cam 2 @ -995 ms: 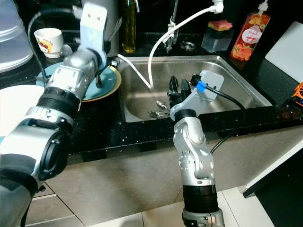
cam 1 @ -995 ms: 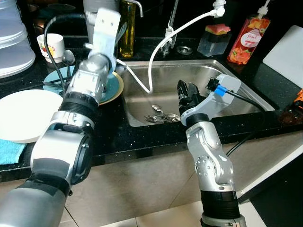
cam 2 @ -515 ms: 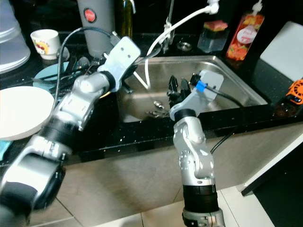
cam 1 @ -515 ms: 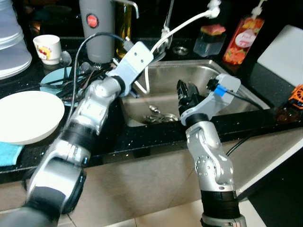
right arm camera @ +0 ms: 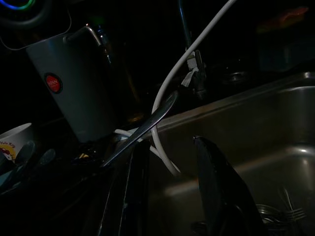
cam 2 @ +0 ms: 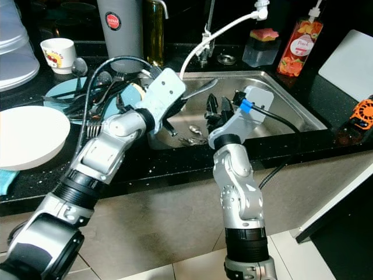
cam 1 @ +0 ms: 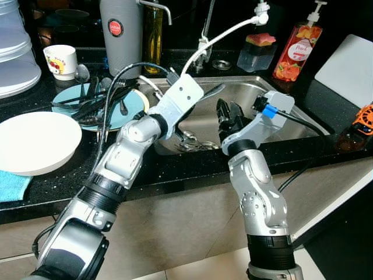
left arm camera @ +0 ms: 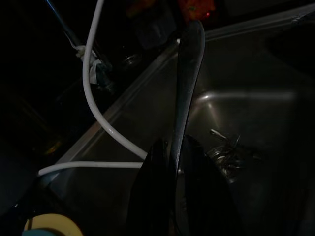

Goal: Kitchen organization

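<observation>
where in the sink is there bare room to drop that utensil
The sink floor is bare on its right half, beyond the right gripper. The front left, under the left gripper holding the utensil, is crowded with cutlery. The blue plate is cluttered too.

The working end of the utensil [left arm camera: 187, 73] gripped in the left claw [left arm camera: 172, 196] is covered by the fingers [left arm camera: 152, 196], so its type cannot be told. The cutlery pile [cam 1: 198, 144] in the sink [cam 1: 303, 116] is partly hidden at its 9 o'clock side by the left arm. The white board [cam 1: 349, 67] is cut off at the edge.
</observation>
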You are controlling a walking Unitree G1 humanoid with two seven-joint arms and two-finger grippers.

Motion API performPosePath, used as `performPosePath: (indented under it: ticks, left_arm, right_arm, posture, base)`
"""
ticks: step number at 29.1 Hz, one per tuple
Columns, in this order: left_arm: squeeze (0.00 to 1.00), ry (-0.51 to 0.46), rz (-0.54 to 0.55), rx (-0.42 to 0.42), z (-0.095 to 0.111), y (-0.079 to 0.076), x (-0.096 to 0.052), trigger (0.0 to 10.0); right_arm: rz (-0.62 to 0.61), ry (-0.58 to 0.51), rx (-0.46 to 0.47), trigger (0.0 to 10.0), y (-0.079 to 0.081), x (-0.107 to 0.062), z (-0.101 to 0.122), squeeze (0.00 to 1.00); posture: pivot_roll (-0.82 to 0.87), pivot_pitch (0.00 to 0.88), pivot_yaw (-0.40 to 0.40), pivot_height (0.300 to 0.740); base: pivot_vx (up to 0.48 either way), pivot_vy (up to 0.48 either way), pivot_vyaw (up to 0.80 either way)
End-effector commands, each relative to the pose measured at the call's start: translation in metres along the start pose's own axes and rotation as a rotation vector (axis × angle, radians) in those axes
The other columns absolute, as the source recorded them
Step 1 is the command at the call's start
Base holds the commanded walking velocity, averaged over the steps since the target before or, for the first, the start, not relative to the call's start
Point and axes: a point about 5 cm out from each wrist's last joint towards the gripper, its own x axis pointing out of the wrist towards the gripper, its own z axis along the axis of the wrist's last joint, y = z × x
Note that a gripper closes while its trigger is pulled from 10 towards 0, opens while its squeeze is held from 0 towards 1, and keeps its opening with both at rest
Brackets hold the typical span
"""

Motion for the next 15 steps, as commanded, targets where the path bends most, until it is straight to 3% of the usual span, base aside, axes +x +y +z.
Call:
performPosePath:
  ticks: [1, 2, 3, 4, 5, 8, 12, 13, 15]
  left_arm:
    - [0.29, -0.001, -0.029, -0.009, 0.001, 0.0, 0.005, 10.0]
    - [0.29, -0.001, -0.029, -0.009, 0.001, 0.0, 0.005, 10.0]
    - [0.92, -0.037, -0.053, -0.022, 0.005, -0.001, 0.009, 10.0]
    - [0.92, -0.037, -0.053, -0.022, 0.005, -0.001, 0.009, 10.0]
    - [1.0, -0.043, -0.067, -0.056, 0.005, -0.001, 0.011, 10.0]
    - [1.0, -0.036, -0.067, -0.075, 0.004, 0.0, 0.012, 10.0]
    - [1.0, -0.143, -0.039, -0.063, 0.018, 0.006, 0.01, 10.0]
    - [0.01, -0.176, -0.015, -0.073, 0.023, 0.01, 0.01, 10.0]
    - [0.0, -0.23, 0.043, -0.09, 0.03, 0.018, 0.009, 10.0]
  right_arm:
    - [0.005, -0.002, 0.017, 10.0, 0.004, 0.001, 0.002, 0.0]
    - [0.005, -0.002, 0.017, 10.0, 0.004, 0.001, 0.002, 0.0]
    - [0.004, -0.005, 0.017, 10.0, 0.004, 0.002, 0.003, 0.0]
    - [0.004, -0.005, 0.017, 10.0, 0.004, 0.002, 0.003, 0.0]
    - [0.002, -0.007, 0.016, 10.0, 0.003, 0.001, 0.003, 0.0]
    - [-0.001, -0.008, 0.016, 10.0, 0.003, 0.001, 0.003, 0.0]
    - [-0.002, -0.006, 0.018, 10.0, 0.002, 0.001, 0.002, 0.0]
    - [0.001, -0.006, 0.019, 10.0, 0.003, 0.001, 0.002, 0.0]
    - [0.007, -0.008, 0.021, 10.0, 0.005, 0.002, 0.002, 0.0]
  posture:
    - [0.21, 0.019, -0.093, 0.74]
    - [0.21, 0.019, -0.093, 0.74]
    - [0.2, 0.017, -0.085, 0.74]
    - [0.2, 0.017, -0.085, 0.74]
    - [0.2, 0.017, -0.085, 0.74]
    - [0.2, 0.016, -0.084, 0.74]
    - [0.21, 0.012, -0.089, 0.74]
    - [0.21, 0.011, -0.09, 0.74]
    - [0.21, 0.008, -0.093, 0.74]
  base:
    - [0.0, 0.0, 0.0]
    - [0.0, 0.0, 0.0]
    - [0.0, 0.0, 0.0]
    - [0.0, 0.0, 0.0]
    - [0.0, 0.0, 0.0]
    - [0.0, 0.0, 0.0]
    - [0.0, 0.0, 0.0]
    - [0.0, 0.0, 0.0]
    - [0.0, 0.0, 0.0]
